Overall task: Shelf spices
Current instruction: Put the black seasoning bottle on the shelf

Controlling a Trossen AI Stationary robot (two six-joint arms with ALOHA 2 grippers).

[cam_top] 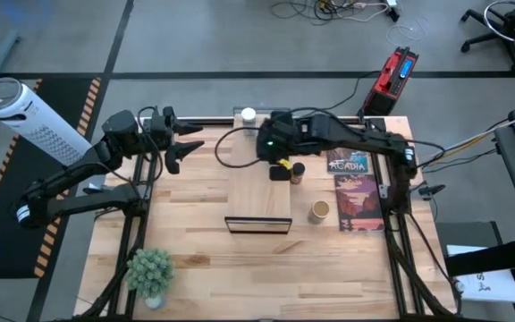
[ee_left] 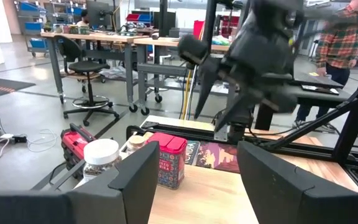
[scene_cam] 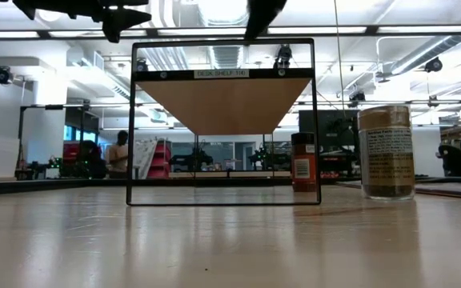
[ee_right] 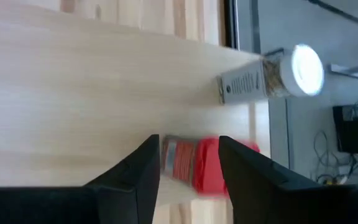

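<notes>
Shelf [cam_top: 259, 192] stands mid-tabletop in the high view, with its pale board up and its dark edge toward the near side. The right gripper [cam_top: 280, 166] hangs over the shelf's far end. A black-lidded jar [cam_top: 298, 172] is just off the shelf's right side, beside the gripper. A tan-topped jar [cam_top: 319, 210] stands off the shelf's right side, and a white-capped jar [cam_top: 249, 114] stands on the shelf at its far end. The left gripper [cam_top: 184, 145] waits well off the shelf's left side. A game box [cam_top: 358, 192] lies right of the shelf.

Low view: the shelf board sits raised on a thin dark frame. The black-lidded jar and tan-topped jar are on the tabletop, right of the frame.

Left wrist view: its own fingers are spread with nothing between them. The red tin [ee_left: 165, 159] stands upright just beside the white-capped jar, and no fingers are visibly on it. It is on the shelf's back.

Right wrist view: the fingers [ee_right: 135, 177] are drawn in close. The red tin shows through the gap and partly behind one finger. No clamp on it is evident.

Judgement: the step is collecting the next spice, and the red tin and white-capped jar are already on the shelf. To do it well:
- Open and straddle the next jar's body below the lid.
- Stay clear of the white-capped jar.
- Lift straight up above the board.
- Set the jar on the shelf, leaving room for one more.
</notes>
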